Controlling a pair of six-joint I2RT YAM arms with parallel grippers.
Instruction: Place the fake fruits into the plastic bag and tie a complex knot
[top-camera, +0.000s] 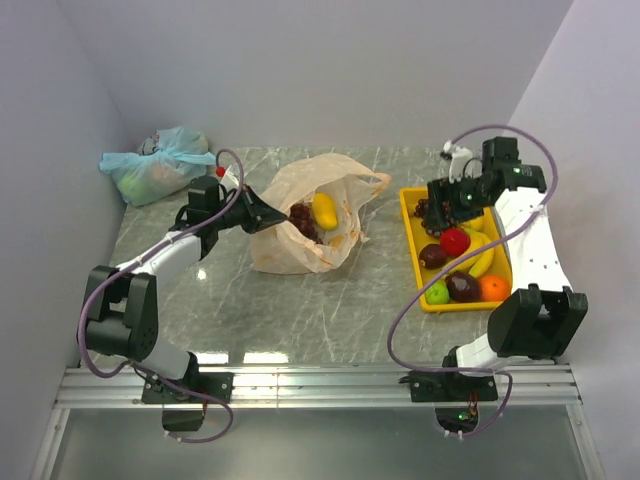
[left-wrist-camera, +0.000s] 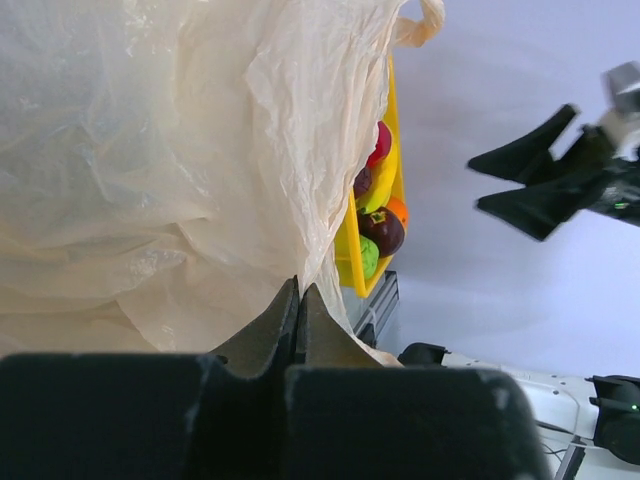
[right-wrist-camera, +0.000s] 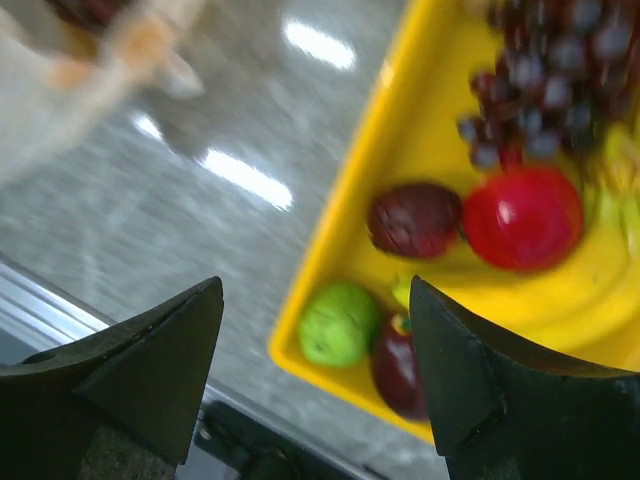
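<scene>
The peach plastic bag (top-camera: 310, 215) lies open mid-table with a yellow fruit (top-camera: 323, 209) and dark grapes (top-camera: 302, 220) inside. My left gripper (top-camera: 262, 214) is shut on the bag's left rim; in the left wrist view the closed tips (left-wrist-camera: 298, 290) pinch the film (left-wrist-camera: 150, 150). My right gripper (top-camera: 440, 200) is open and empty above the yellow tray (top-camera: 410, 240). In the right wrist view (right-wrist-camera: 316, 282) it hovers over the green apple (right-wrist-camera: 340, 322), a maroon fruit (right-wrist-camera: 414, 219), the red fruit (right-wrist-camera: 522, 217), grapes (right-wrist-camera: 540, 80) and a banana (right-wrist-camera: 600, 290). An orange (top-camera: 493, 288) lies at the tray's near end.
A tied pale blue-green bag (top-camera: 155, 165) sits at the back left corner. The yellow tray's rim (right-wrist-camera: 330, 250) stands raised at the right. Walls close in the left, back and right sides. The metal rail (top-camera: 320, 385) runs along the near edge.
</scene>
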